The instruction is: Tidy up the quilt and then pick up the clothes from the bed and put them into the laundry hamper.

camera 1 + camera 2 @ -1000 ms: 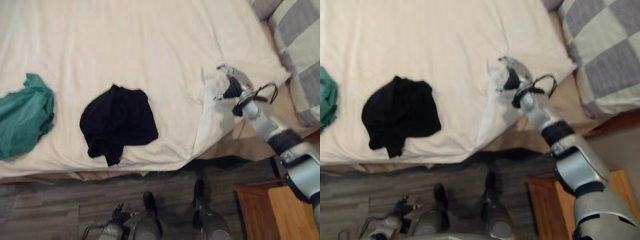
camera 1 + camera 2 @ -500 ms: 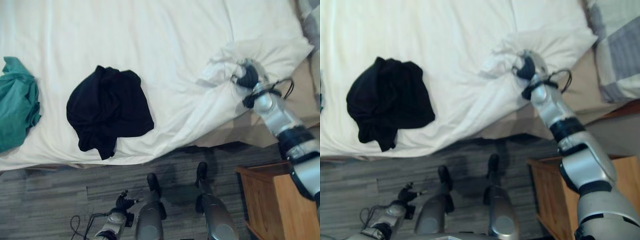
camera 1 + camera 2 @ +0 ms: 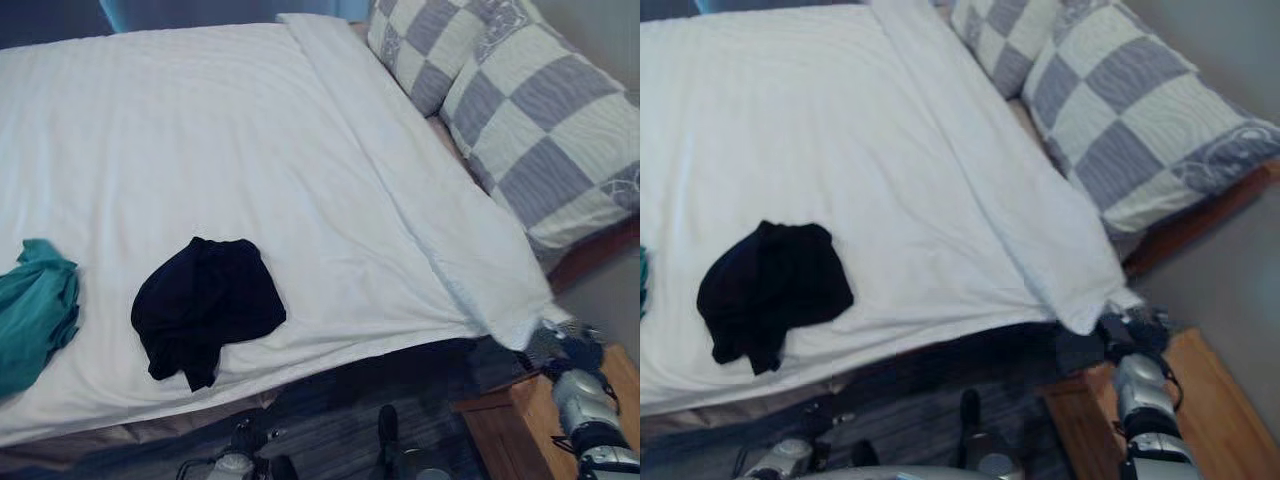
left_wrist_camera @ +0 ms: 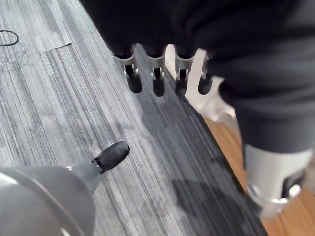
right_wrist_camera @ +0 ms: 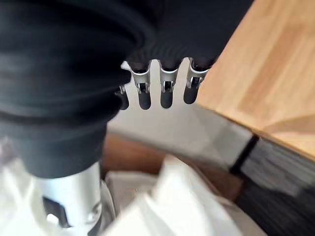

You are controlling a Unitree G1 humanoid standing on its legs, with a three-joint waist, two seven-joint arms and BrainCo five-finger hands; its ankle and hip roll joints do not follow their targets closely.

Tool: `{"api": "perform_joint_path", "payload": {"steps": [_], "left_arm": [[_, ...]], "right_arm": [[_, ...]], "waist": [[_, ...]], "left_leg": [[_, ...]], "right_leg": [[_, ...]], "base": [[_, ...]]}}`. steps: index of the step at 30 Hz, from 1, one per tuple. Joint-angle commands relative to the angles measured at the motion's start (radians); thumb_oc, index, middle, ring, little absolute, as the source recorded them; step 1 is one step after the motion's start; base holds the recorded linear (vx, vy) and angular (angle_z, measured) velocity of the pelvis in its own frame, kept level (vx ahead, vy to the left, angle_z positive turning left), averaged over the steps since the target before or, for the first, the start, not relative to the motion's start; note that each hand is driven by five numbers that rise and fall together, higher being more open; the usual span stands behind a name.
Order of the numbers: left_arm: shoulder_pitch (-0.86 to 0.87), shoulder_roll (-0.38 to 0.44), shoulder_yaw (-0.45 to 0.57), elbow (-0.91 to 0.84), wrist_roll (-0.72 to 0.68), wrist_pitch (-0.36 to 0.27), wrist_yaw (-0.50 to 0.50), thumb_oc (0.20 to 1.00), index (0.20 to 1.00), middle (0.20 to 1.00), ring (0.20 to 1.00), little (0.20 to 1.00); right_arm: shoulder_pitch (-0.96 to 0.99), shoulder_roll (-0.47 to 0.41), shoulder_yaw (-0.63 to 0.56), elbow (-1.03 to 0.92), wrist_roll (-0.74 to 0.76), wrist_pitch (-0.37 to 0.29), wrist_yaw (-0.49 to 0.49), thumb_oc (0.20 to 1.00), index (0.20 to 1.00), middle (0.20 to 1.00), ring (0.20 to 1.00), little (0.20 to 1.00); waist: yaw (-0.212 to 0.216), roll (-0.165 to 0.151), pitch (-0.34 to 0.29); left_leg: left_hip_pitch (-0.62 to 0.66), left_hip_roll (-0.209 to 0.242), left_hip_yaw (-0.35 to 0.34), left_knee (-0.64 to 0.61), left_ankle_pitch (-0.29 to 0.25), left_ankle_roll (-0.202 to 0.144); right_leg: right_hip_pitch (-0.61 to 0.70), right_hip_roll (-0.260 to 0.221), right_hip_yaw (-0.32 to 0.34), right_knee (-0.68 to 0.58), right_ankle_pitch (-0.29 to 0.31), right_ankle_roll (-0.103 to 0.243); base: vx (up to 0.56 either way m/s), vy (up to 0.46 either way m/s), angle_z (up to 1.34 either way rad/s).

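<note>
The white quilt [image 3: 250, 150] lies spread flat over the bed, with its near right corner [image 3: 530, 330] hanging at the bed's edge. A black garment [image 3: 205, 305] lies bunched on the quilt near the front edge. A teal garment [image 3: 35, 310] is bunched at the far left. My right hand [image 3: 565, 352] hovers just past the quilt corner, above the nightstand. In the right wrist view its fingers [image 5: 165, 91] are straight and the white corner [image 5: 172, 206] lies loose beside them. My left hand [image 4: 155, 73] hangs low over the floor, open and holding nothing.
Two grey-and-white checked pillows [image 3: 530, 110] lie at the head of the bed on the right. A wooden nightstand [image 3: 1210, 410] stands by the bed's near right corner, under my right arm. Grey plank floor [image 4: 59, 98] runs along the front of the bed.
The camera has swung up and to the right. My right hand drew the bunched quilt corner out to the bed's edge; the quilt now lies flat and the fingers have let it go.
</note>
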Motion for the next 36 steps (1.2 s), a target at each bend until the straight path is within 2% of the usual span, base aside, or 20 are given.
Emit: {"api": "perform_joint_path", "payload": {"steps": [1, 4, 6, 9, 10, 11, 13, 14, 15, 19, 21, 23, 26, 30, 31, 32, 34, 35, 36], "left_arm": [[-0.032, 0.014, -0.004, 0.042, 0.012, -0.009, 0.011, 1.000, 1.000, 1.000, 1.000, 1.000], [-0.018, 0.014, -0.009, 0.040, 0.025, -0.010, 0.013, 1.000, 1.000, 1.000, 1.000, 1.000], [-0.008, 0.022, -0.020, 0.040, 0.047, -0.011, 0.019, 1.000, 1.000, 1.000, 1.000, 1.000], [-0.030, 0.024, -0.041, 0.031, 0.053, -0.020, 0.022, 1.000, 1.000, 1.000, 1.000, 1.000], [-0.031, 0.024, -0.040, 0.031, 0.053, -0.020, 0.022, 1.000, 1.000, 1.000, 1.000, 1.000], [-0.050, 0.029, -0.054, 0.021, 0.045, -0.027, 0.030, 1.000, 1.000, 1.000, 1.000, 1.000], [-0.082, 0.036, -0.067, 0.005, 0.025, -0.035, 0.038, 1.000, 1.000, 1.000, 1.000, 1.000], [-0.083, 0.036, -0.066, 0.006, 0.025, -0.035, 0.038, 1.000, 1.000, 1.000, 1.000, 1.000], [-0.104, 0.041, -0.070, -0.018, 0.002, -0.051, 0.048, 1.000, 1.000, 1.000, 1.000, 1.000], [-0.140, 0.042, -0.058, -0.029, -0.030, -0.053, 0.055, 1.000, 1.000, 1.000, 1.000, 1.000], [-0.130, 0.029, -0.055, -0.032, -0.034, -0.054, 0.053, 1.000, 1.000, 1.000, 1.000, 1.000], [-0.133, 0.029, -0.055, -0.027, -0.032, -0.052, 0.054, 1.000, 1.000, 1.000, 1.000, 1.000], [-0.150, 0.034, -0.039, -0.014, -0.029, -0.039, 0.062, 1.000, 1.000, 1.000, 1.000, 1.000], [-0.141, 0.031, -0.016, 0.008, -0.009, -0.020, 0.065, 1.000, 1.000, 1.000, 1.000, 1.000], [-0.125, 0.026, -0.016, 0.016, 0.008, -0.018, 0.062, 1.000, 1.000, 1.000, 1.000, 1.000], [-0.125, 0.026, -0.016, 0.016, 0.008, -0.018, 0.062, 1.000, 1.000, 1.000, 1.000, 1.000], [-0.101, 0.027, -0.010, 0.023, 0.021, -0.014, 0.056, 1.000, 1.000, 1.000, 1.000, 1.000], [-0.089, 0.035, -0.008, 0.024, 0.023, -0.010, 0.050, 1.000, 1.000, 1.000, 1.000, 1.000], [-0.084, 0.042, -0.011, 0.023, 0.025, -0.010, 0.046, 1.000, 1.000, 1.000, 1.000, 1.000]], "right_arm": [[-0.123, -0.112, -0.040, -0.121, -0.146, -0.050, -0.122, 0.200, 0.200, 0.200, 0.200, 0.200], [-0.152, -0.139, -0.026, -0.219, -0.213, -0.048, -0.144, 0.200, 0.200, 0.200, 0.200, 0.200], [-0.238, -0.174, 0.045, -0.326, -0.289, -0.058, -0.130, 0.200, 0.200, 0.200, 0.200, 0.200], [-0.366, -0.185, 0.145, -0.376, -0.315, -0.066, -0.107, 0.200, 0.200, 0.200, 0.200, 0.200], [-0.367, -0.185, 0.146, -0.376, -0.314, -0.066, -0.107, 0.200, 0.200, 0.200, 0.200, 0.200], [-0.454, -0.204, 0.207, -0.379, -0.335, -0.055, -0.095, 0.200, 0.200, 0.200, 0.200, 0.200], [-0.539, -0.204, 0.256, -0.347, -0.337, -0.047, -0.092, 0.200, 0.200, 0.200, 0.200, 0.200], [-0.540, -0.204, 0.257, -0.346, -0.337, -0.047, -0.092, 0.200, 0.200, 0.200, 0.200, 0.200], [-0.563, -0.179, 0.278, -0.306, -0.329, -0.041, -0.087, 0.200, 0.200, 0.200, 0.200, 0.200], [-0.504, -0.100, 0.259, -0.225, -0.290, -0.039, -0.081, 0.200, 0.200, 0.200, 0.200, 0.200], [-0.396, -0.024, 0.232, -0.138, -0.253, -0.044, -0.064, 0.200, 0.200, 0.200, 0.200, 0.200], [-0.326, 0.007, 0.220, -0.085, -0.222, -0.049, -0.045, 0.200, 0.200, 0.200, 0.200, 0.200], [-0.181, 0.074, 0.221, -0.064, -0.200, -0.040, 0.005, 0.200, 0.200, 0.200, 0.200, 0.200], [0.010, 0.162, 0.247, -0.020, -0.218, 0.003, 0.092, 0.200, 0.200, 0.200, 0.200, 0.200], [0.054, 0.181, 0.256, 0.011, -0.220, 0.009, 0.117, 1.000, 1.000, 1.000, 1.000, 1.000], [0.054, 0.181, 0.256, 0.011, -0.220, 0.009, 0.117, 1.000, 1.000, 1.000, 1.000, 1.000], [0.084, 0.215, 0.275, 0.077, -0.224, 0.021, 0.151, 1.000, 1.000, 1.000, 1.000, 1.000], [0.094, 0.245, 0.323, 0.147, -0.259, 0.034, 0.186, 1.000, 1.000, 1.000, 1.000, 1.000], [0.100, 0.261, 0.347, 0.180, -0.277, 0.039, 0.201, 1.000, 1.000, 1.000, 1.000, 1.000]], "waist": [[0.014, -0.017, 0.042], [0.019, -0.017, 0.049], [0.034, -0.018, 0.073], [0.049, -0.017, 0.127], [0.049, -0.017, 0.126], [0.060, -0.012, 0.178], [0.072, -0.007, 0.236], [0.072, -0.007, 0.234], [0.077, -0.007, 0.272], [0.070, -0.001, 0.283], [0.060, 0.004, 0.288], [0.051, 0.002, 0.292], [0.028, -0.015, 0.291], [0.000, -0.053, 0.245], [-0.003, -0.058, 0.220], [-0.003, -0.059, 0.220], [-0.002, -0.064, 0.178], [0.004, -0.071, 0.159], [0.011, -0.067, 0.160]], "left_leg": [[0.055, 0.062, 0.018, 0.002, -0.035, -0.051], [0.052, 0.061, 0.016, 0.002, -0.031, -0.050], [0.045, 0.062, 0.012, 0.002, -0.031, -0.050], [0.009, 0.061, -0.001, 0.002, -0.011, -0.050], [0.008, 0.061, -0.001, 0.002, -0.010, -0.050], [-0.028, 0.055, -0.014, 0.002, 0.006, -0.047], [-0.076, 0.045, -0.017, 0.036, 0.022, -0.043], [-0.079, 0.045, -0.017, 0.038, 0.021, -0.043], [-0.159, 0.052, -0.023, 0.144, -0.013, -0.044], [-0.222, 0.068, -0.016, 0.204, -0.035, -0.045], [-0.237, 0.072, -0.013, 0.227, -0.047, -0.042], [-0.228, 0.069, -0.014, 0.233, -0.056, -0.037], [-0.187, 0.063, -0.005, 0.223, -0.075, -0.027], [-0.073, 0.009, 0.005, 0.153, -0.082, 0.003], [-0.038, -0.012, 0.003, 0.093, -0.067, 0.011], [-0.037, -0.012, 0.003, 0.093, -0.067, 0.011], [0.006, -0.033, -0.004, 0.004, -0.045, 0.020], [0.010, -0.021, -0.006, 0.002, -0.045, 0.020], [0.017, -0.011, -0.007, 0.002, -0.040, 0.021]], "right_leg": [[0.097, -0.085, -0.034, 0.000, -0.124, 0.118], [0.095, -0.086, -0.036, 0.000, -0.120, 0.117], [0.092, -0.085, -0.036, 0.000, -0.123, 0.117], [0.058, -0.084, -0.029, 0.000, -0.111, 0.112], [0.057, -0.084, -0.029, 0.000, -0.111, 0.112], [0.025, -0.085, -0.021, 0.002, -0.100, 0.108], [-0.037, -0.099, -0.007, 0.068, -0.108, 0.100], [-0.040, -0.100, -0.006, 0.071, -0.109, 0.100], [-0.106, -0.116, 0.008, 0.149, -0.129, 0.095], [-0.178, -0.136, 0.019, 0.212, -0.147, 0.095], [-0.207, -0.140, 0.027, 0.236, -0.152, 0.100], [-0.199, -0.141, 0.025, 0.230, -0.151, 0.099], [-0.158, -0.141, 0.017, 0.198, -0.138, 0.101], [-0.055, -0.135, 0.007, 0.115, -0.082, 0.113], [-0.033, -0.141, 0.002, 0.087, -0.062, 0.126], [-0.032, -0.141, 0.002, 0.087, -0.062, 0.126], [-0.012, -0.144, 0.006, 0.060, -0.032, 0.143], [-0.025, -0.137, 0.013, 0.096, -0.024, 0.161], [-0.020, -0.123, 0.012, 0.160, -0.056, 0.160]], "base": [[0.00, 0.000, 0.00], [0.00, 0.009, 0.01], [-0.05, -0.024, -0.01], [-0.14, -0.034, 0.01], [-0.22, -0.038, 0.12], [-0.23, -0.032, 0.09], [-0.26, -0.033, 0.13], [-0.25, -0.037, 0.24], [-0.18, -0.035, 0.10], [-0.10, -0.021, -0.05], [-0.07, 0.018, -0.12], [-0.04, 0.055, -0.13], [-0.01, 0.088, -0.09], [0.05, 0.159, -0.01], [0.03, 0.151, -0.04], [0.03, 0.150, -0.11], [0.00, 0.134, -0.11], [-0.08, 0.135, -0.09], [-0.15, 0.133, -0.10]]}}
